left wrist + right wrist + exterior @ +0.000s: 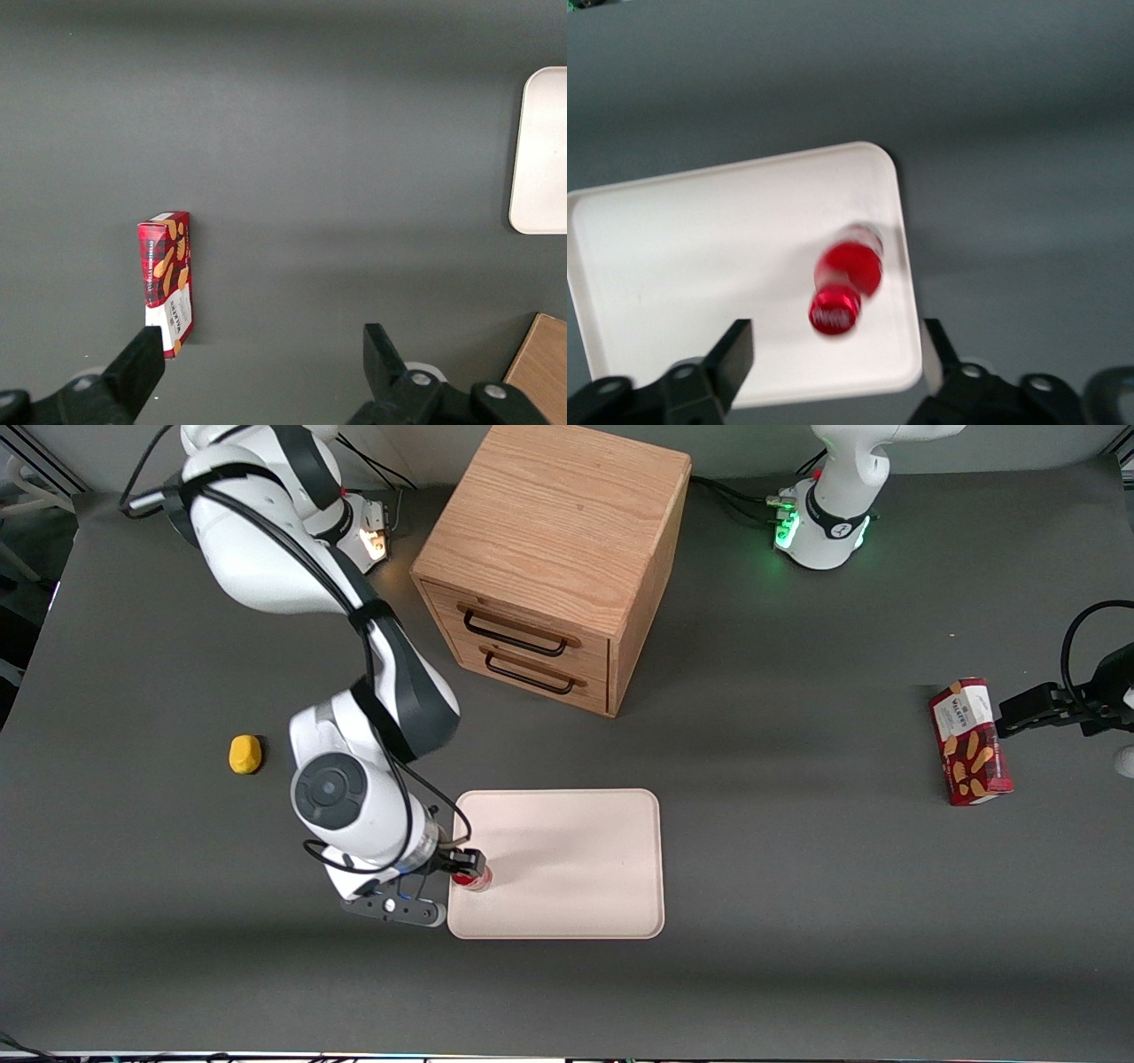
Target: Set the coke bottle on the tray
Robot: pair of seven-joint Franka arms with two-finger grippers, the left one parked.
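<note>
One small red coke bottle with a red cap (843,283) stands on the flat pale cream-pink tray with rounded corners (576,850), close to the tray's short rim at the working arm's end. The jaws of the gripper (833,359) are spread wide, and the bottle sits between and below them, touching neither finger (735,354). It appears upright, though the wrist view is slightly smeared, so a small tilt cannot be ruled out.

Judgement: placement is essentially done; the step in hand is a clean retreat. Lift straight up along the bottle's axis, keeping the jaws spread so no finger clips the cap. Avoid any sideways drift until the fingertips are above the cap: the bottle is narrow, top-heavy and close to the rim, so a nudge could topple it onto the dark grey worktop (797,921).
</note>
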